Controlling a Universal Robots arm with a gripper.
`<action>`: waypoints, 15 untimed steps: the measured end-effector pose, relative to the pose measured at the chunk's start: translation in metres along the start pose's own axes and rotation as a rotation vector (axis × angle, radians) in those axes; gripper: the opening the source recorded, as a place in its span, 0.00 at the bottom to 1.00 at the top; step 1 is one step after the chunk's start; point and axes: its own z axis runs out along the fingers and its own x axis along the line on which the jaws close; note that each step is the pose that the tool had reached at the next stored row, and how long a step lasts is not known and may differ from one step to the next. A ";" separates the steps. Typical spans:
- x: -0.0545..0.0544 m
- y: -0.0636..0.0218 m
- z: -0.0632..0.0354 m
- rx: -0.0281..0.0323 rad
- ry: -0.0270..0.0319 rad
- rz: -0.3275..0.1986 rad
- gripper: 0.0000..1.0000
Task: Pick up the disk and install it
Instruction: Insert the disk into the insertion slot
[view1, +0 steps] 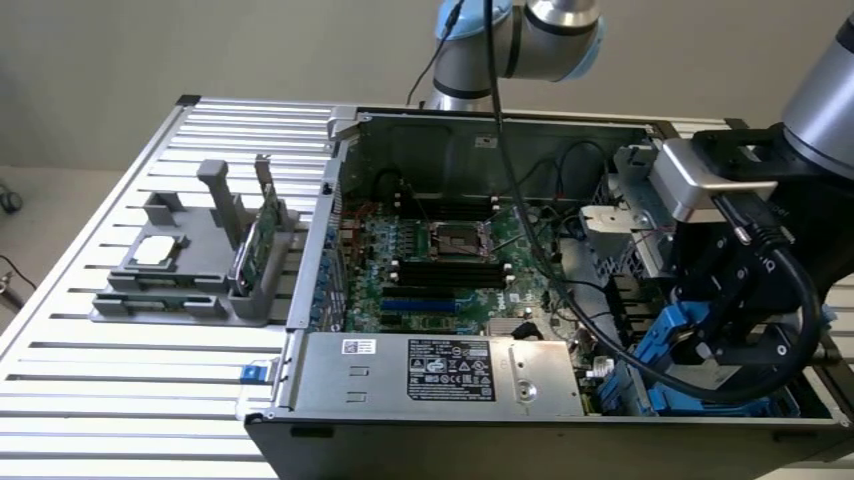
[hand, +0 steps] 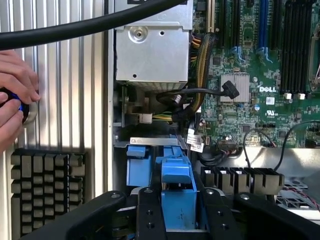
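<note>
The disk (hand: 176, 172) appears edge-on as a blue plastic carrier frame standing upright between my black fingers (hand: 148, 210). My gripper (hand: 177, 195) is shut on it, over the drive bay at the corner of the open computer case. In the exterior view the gripper (view1: 694, 352) reaches down into the case's near corner on the exterior view's right, with the disk's blue frame (view1: 658, 345) beside it. The disk's labelled face is hidden.
Another blue carrier (hand: 138, 165) sits in the bay beside the disk. The silver power supply box (view1: 441, 370), the motherboard (view1: 441, 250) and loose black cables (hand: 185, 95) lie close by. A grey fixture (view1: 187, 270) holds a chip and a green card. A person's hand (hand: 15, 90) rests on the slatted table.
</note>
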 end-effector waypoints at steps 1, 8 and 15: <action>0.000 0.0000 0.0014 0.0000 0.0000 0.000 0.33; 0.000 0.0001 0.0044 -0.0002 0.0001 0.000 0.41; 0.001 -0.0012 0.0004 -0.0005 -0.0001 0.000 0.41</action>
